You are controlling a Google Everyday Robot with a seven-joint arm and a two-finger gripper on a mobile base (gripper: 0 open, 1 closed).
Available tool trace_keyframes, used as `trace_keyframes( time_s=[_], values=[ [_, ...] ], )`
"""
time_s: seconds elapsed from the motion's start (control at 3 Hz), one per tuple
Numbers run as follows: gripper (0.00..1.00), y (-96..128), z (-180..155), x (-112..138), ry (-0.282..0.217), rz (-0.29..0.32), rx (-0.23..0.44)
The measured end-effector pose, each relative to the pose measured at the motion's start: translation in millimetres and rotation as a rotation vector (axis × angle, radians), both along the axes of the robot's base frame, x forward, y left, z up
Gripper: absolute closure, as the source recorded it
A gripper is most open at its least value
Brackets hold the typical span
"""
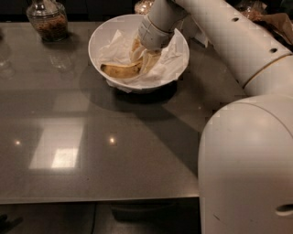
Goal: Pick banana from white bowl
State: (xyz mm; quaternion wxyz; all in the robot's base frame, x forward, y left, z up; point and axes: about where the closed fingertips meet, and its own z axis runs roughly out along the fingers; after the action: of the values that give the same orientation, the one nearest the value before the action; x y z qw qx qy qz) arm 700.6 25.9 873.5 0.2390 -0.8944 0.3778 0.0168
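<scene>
Hanging inside the bowl, the pincer meets one end of the banana. The banana's long axis runs sideways from it, away from the arm. Whether the pincer is open or closed cannot be told.

The bowl stands on the table, toward its far edge and a little right of the middle. Crumpled paper lines the bowl. The banana lies on that paper in the bowl's front left part, running left to right. The gripper is down inside the bowl, at the banana's right end and just behind it. The arm reaches it from the right, passing over the bowl's far right rim. A glass jar stands on the table at the far left, well apart from the bowl. A second jar sits just behind the bowl. The robot's body stands at the near right, in front of the table.
</scene>
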Motion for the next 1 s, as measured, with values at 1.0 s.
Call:
trace_keyframes(
  time_s=[1.0],
  values=[
    [1.00,-55,76,-52,-0.045,-0.162,0.122]
  ],
)
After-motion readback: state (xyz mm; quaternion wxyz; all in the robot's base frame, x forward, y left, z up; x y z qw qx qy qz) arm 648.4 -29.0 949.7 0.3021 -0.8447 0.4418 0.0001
